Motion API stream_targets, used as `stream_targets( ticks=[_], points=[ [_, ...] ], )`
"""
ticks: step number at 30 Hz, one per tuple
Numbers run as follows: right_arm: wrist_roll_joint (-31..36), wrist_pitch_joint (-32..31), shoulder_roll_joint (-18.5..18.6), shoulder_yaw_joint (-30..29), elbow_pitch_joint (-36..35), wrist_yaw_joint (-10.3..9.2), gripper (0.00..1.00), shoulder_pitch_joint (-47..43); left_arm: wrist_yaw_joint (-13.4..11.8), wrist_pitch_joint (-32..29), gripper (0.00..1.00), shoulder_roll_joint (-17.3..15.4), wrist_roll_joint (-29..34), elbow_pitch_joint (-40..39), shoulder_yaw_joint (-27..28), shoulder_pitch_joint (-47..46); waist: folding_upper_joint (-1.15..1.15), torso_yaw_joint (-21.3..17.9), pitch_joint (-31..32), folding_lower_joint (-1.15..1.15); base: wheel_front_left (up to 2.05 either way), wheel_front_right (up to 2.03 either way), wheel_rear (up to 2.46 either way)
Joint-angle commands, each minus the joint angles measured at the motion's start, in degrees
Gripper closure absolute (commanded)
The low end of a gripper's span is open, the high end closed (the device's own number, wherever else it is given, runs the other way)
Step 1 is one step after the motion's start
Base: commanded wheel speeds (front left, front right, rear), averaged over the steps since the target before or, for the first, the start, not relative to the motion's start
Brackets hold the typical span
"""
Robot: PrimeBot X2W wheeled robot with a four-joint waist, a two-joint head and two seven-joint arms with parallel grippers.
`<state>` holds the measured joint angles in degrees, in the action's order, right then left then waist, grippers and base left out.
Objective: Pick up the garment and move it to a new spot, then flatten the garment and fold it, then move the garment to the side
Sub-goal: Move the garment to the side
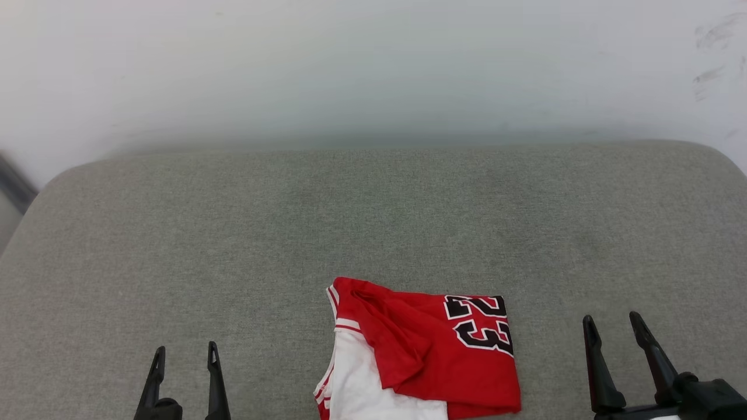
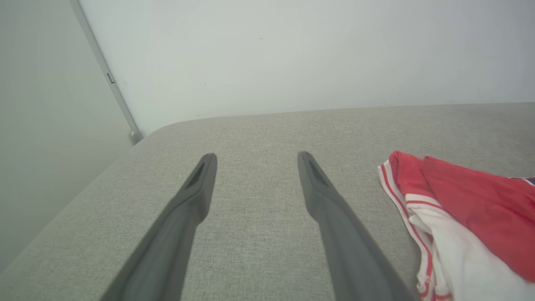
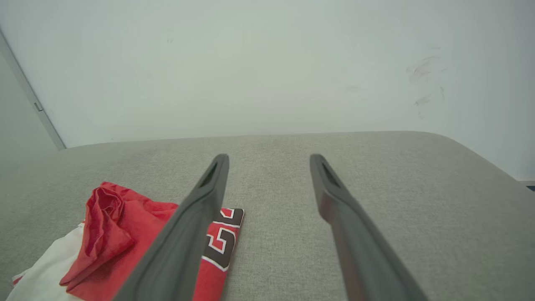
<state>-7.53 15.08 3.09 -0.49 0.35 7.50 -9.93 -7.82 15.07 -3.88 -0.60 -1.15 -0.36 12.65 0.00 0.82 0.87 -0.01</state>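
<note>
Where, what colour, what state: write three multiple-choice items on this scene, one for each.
1. Where is the shirt?
A. Against the far wall
B. On the grey cushion, between the left hand and the right hand
C. Hanging from a hook

2. What colour are the shirt's numerals?
A. Black, outlined white
B. Yellow
C. Blue

3. What state are the hands in?
A. Both shut on the shirt
B. Left shut, right open
C. Both open, holding nothing

Answers: 1 B, the head view shows it lying between them; 2 A, black digits edged in white on red cloth; 3 C, both wrist views show each hand spread wide with nothing in it.
</note>
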Motion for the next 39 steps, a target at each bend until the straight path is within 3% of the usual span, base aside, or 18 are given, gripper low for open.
stream_targets(
  ticks=[1,6,12,19,27,31,39],
  points=[
    [0.57,0.09,-0.29,0.01,-0.42,-0.02,0.00,-0.14,-0.24,0.13,0.00,-0.05,-0.08,-0.11,-0.05,0.74,0.00,0.00,-0.04,0.01,0.00,0.00,0.00],
    [0.51,0.08,-0.23,-2.05,-2.71,-0.02,0.00,6.04,-0.22,0.13,0.00,0.10,-0.49,-0.31,0.20,0.60,0.00,-0.26,-0.59,0.01,0.00,0.00,0.00],
    [1.22,-1.67,4.89,0.66,-0.71,-0.02,0.00,16.66,0.09,0.13,0.00,0.28,-0.39,0.04,-0.21,-0.24,0.00,0.13,-1.27,0.01,0.00,0.00,0.00],
    [-4.84,-18.54,14.53,12.23,1.80,-0.02,0.00,27.21,0.08,0.13,0.00,0.51,-0.74,0.00,-0.27,-1.43,0.00,1.27,-3.05,0.01,0.00,0.00,0.00],
    [-25.66,-48.05,24.55,23.13,4.09,-0.03,0.00,32.87,0.19,0.13,0.00,0.72,-0.94,0.06,-0.41,-3.06,0.00,1.90,-5.45,0.01,0.00,0.00,0.00],
    [-36.14,-58.11,27.03,24.33,5.84,-0.02,0.00,32.49,0.53,0.13,0.00,0.79,-1.01,0.07,-0.72,-4.38,0.00,2.49,-6.98,0.01,0.00,0.00,0.00],
    [-45.72,-65.22,25.77,23.42,11.89,-0.02,0.00,31.16,1.07,0.13,0.00,0.88,-0.65,0.25,-1.92,-7.96,0.00,4.83,-11.00,0.01,0.00,0.00,0.00]
  ],
)
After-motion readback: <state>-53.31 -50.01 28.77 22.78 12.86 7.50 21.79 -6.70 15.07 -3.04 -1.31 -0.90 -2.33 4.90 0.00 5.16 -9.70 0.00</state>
